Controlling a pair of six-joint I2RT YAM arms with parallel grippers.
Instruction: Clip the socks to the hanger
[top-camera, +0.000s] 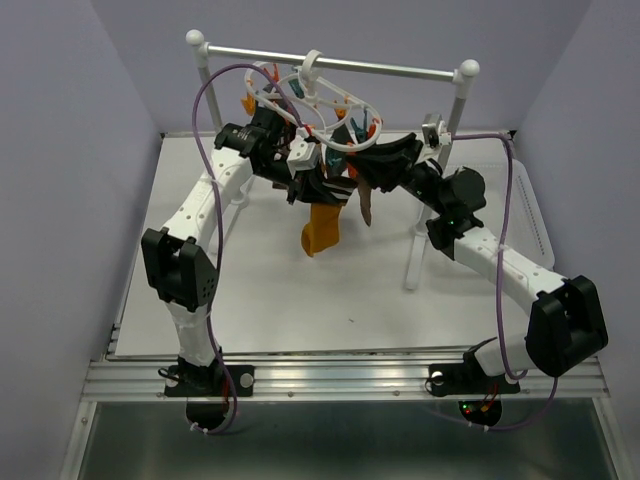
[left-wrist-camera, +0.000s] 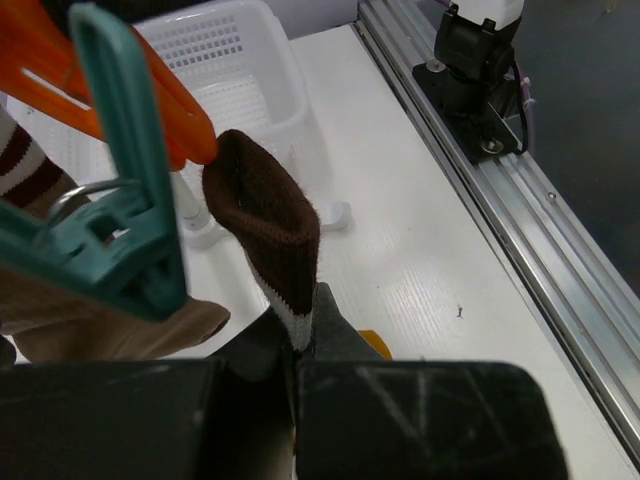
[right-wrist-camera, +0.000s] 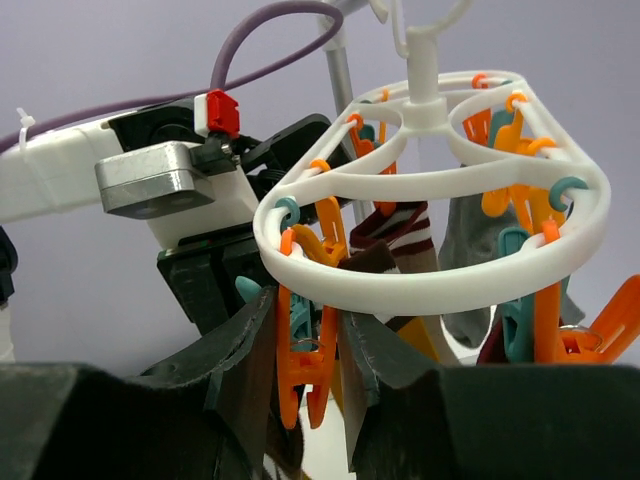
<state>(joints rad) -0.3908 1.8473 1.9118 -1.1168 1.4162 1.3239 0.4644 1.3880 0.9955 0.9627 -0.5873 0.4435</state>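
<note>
Socks (top-camera: 323, 228) on hanger (right-wrist-camera: 430, 285) above white table (top-camera: 300, 300), lilac walls (top-camera: 60, 150)

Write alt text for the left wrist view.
The left hand is shut on a dark brown sock with a white band, its open cuff up beside the tip of an orange clip; a teal clip hangs closer to the camera. Behind are a white basket and the white table.

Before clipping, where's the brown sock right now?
Left wrist view, centre: the brown sock rises from the shut left pincer, cuff beside the orange clip and teal clip.
</note>
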